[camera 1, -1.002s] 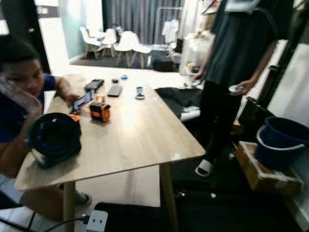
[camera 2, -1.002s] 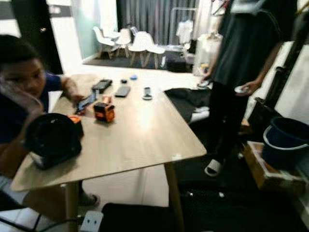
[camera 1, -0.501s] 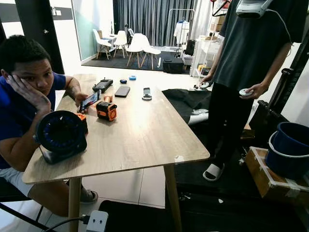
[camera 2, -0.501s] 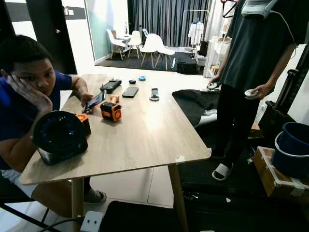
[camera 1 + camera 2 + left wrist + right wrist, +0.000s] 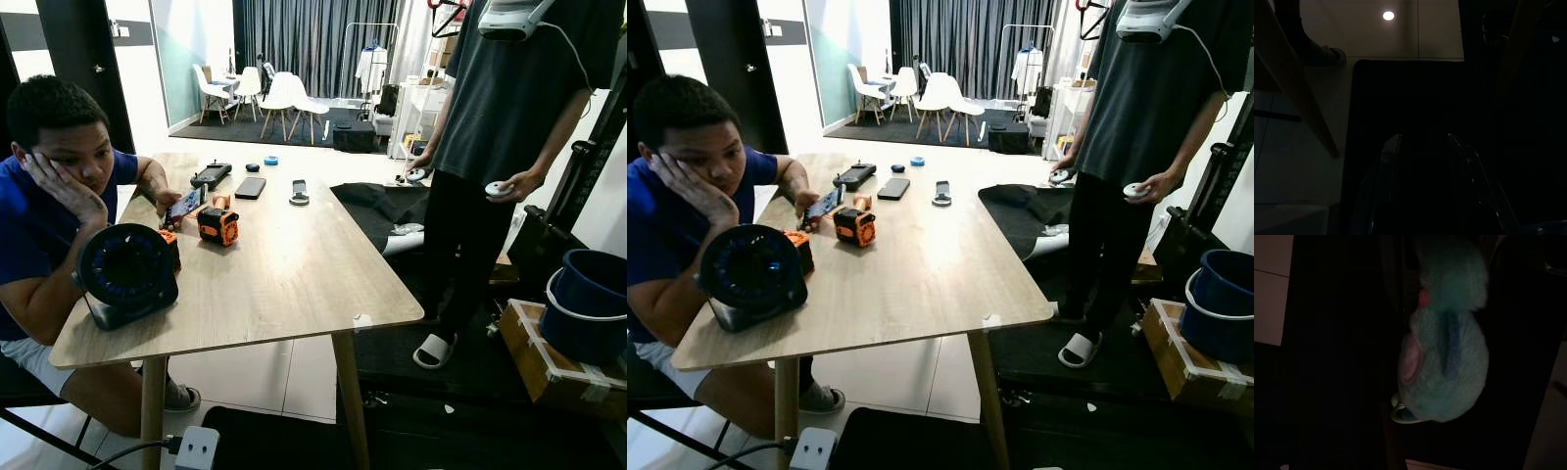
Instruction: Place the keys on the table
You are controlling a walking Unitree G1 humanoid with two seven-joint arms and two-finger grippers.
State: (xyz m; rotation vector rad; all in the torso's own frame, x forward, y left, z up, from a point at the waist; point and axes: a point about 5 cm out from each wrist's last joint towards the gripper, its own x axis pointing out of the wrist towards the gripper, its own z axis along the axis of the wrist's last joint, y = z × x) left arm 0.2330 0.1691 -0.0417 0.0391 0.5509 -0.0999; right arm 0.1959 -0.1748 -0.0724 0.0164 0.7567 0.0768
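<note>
We see the fluffy teal keychain point(image 5: 1444, 338) dangling from our right gripper point(image 5: 1400, 357), pinched between its fingers, low beside the wooden table point(image 5: 294, 264), whose cluttered top lies ahead and above.

head views are sharp and evenly daylit, while both wrist views are very dark and murky.
</note>
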